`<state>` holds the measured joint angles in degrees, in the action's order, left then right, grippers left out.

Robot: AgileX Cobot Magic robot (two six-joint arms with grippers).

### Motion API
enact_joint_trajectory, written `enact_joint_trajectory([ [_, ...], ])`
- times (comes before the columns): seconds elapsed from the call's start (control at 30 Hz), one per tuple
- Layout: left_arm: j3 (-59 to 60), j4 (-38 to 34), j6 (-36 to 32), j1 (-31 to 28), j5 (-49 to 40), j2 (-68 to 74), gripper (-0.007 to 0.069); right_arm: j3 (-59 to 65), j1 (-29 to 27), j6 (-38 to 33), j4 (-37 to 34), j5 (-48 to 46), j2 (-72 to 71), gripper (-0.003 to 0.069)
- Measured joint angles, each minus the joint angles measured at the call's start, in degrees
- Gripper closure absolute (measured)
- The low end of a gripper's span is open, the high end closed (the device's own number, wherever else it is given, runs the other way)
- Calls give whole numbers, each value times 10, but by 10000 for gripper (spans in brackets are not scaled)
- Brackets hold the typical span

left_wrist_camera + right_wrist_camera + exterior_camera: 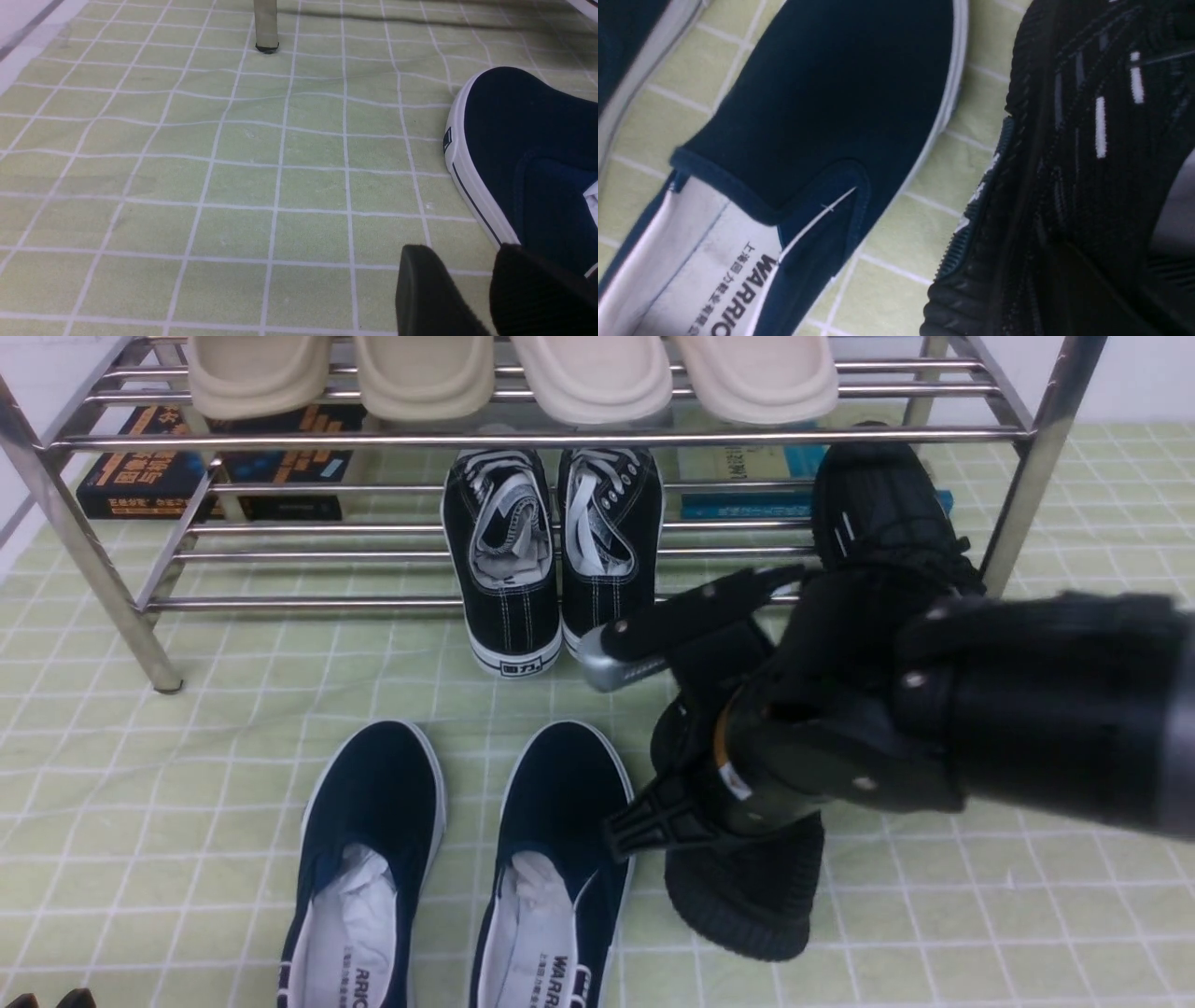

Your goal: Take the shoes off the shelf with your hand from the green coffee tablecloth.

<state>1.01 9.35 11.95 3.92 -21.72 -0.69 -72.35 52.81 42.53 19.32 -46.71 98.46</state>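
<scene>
One black knit sneaker (747,896) is being lowered to the green grid tablecloth (187,784), right of the navy slip-ons. My right gripper (709,784) holds it and seems shut on its collar. The right wrist view shows its ribbed sole and white dash marks (1099,126) very close, with the jaws lost in the dark. The second black knit sneaker (873,495) stands on the lower tier of the chrome shelf (560,437), at its right end. My left gripper (472,298) hangs open and empty low over the cloth, beside a navy slip-on's toe (528,140).
Two navy slip-ons (373,859) lie on the cloth in front. Black canvas lace-ups (551,551) sit mid lower tier. Beige slippers (513,373) fill the top tier. Books (205,467) lie behind the shelf. A shelf leg (266,28) stands ahead of the left gripper.
</scene>
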Motion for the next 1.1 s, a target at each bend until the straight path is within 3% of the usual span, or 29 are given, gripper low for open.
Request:
enact_joint_trajectory([
  [0.33, 0, 0, 0, 0, 0, 0, 383, 0, 1, 0, -76, 7, 38, 611],
  [0.47, 0, 0, 0, 0, 0, 0, 383, -21, 1, -14, -121, -24, 37, 496],
  [0.5, 0, 0, 0, 0, 0, 0, 383, -24, 1, -16, -122, -28, 37, 496],
  [0.53, 0, 0, 0, 0, 0, 0, 383, -51, 1, -35, -127, -64, 32, 412],
  [0.63, 0, 0, 0, 0, 0, 0, 383, -92, 1, -59, -122, -110, 24, 329],
  [0.7, 0, 0, 0, 0, 0, 0, 383, -156, 1, -84, -79, -180, 15, 243],
  [0.8, 0, 0, 0, 0, 0, 0, 383, -202, -1, -89, 17, -221, 12, 196],
  [0.93, 0, 0, 0, 0, 0, 0, 383, -223, -25, -66, 119, -230, 8, 188],
  [1.1, 0, 0, 0, 0, 0, 0, 383, -214, -114, -42, 120, -232, 8, 220],
])
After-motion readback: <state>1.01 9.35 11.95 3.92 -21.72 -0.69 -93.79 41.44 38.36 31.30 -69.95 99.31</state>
